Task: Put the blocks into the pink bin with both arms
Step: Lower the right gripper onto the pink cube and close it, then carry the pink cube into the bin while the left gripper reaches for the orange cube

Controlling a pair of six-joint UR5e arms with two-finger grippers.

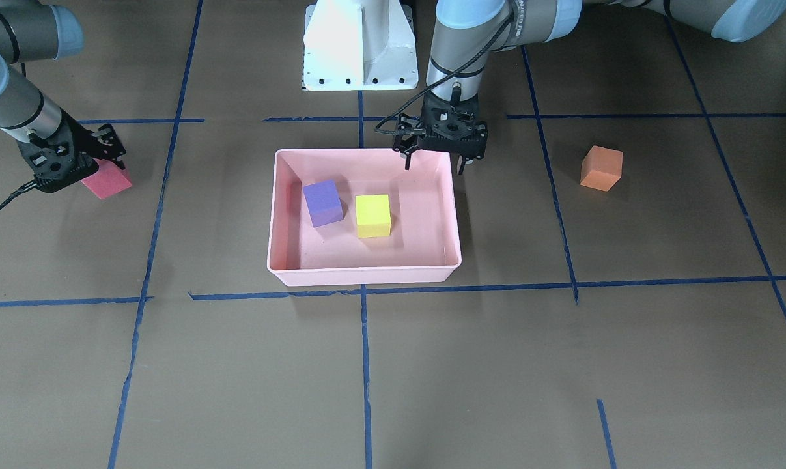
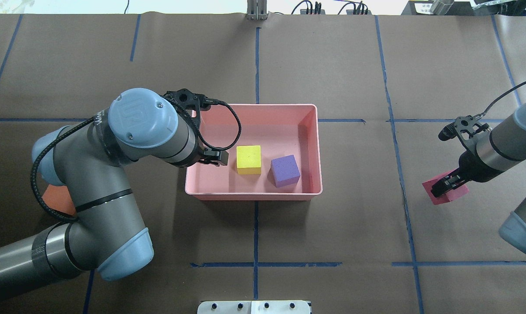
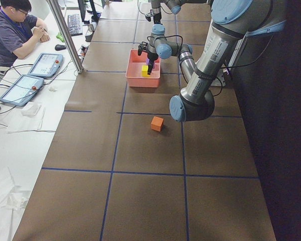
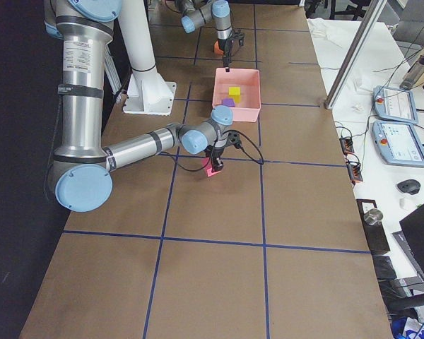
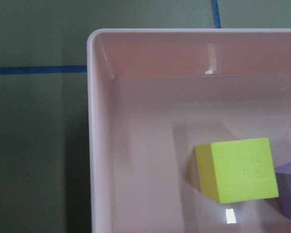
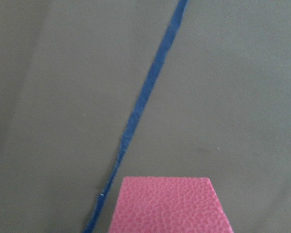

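Note:
The pink bin [image 1: 363, 277] sits mid-table and holds the purple block [image 1: 322, 202] and the yellow-green block [image 1: 373, 215], side by side. My left gripper [image 1: 434, 168] hangs open and empty over the bin's rim on my left side, near the yellow-green block [image 5: 237, 170]. The orange block [image 1: 602, 168] lies on the table on my left side, apart from the bin; the left arm partly hides this block in the overhead view [image 2: 60, 198]. My right gripper [image 2: 443, 186] is shut on the red-pink block [image 1: 106, 179], low at the table on my right side.
The white pedestal [image 1: 360, 45] stands just behind the bin. Blue tape lines [image 1: 365, 365] mark a grid on the brown table. A seated operator [image 3: 12, 30] and tablets [image 3: 27, 80] are at a side desk beyond the table's far edge.

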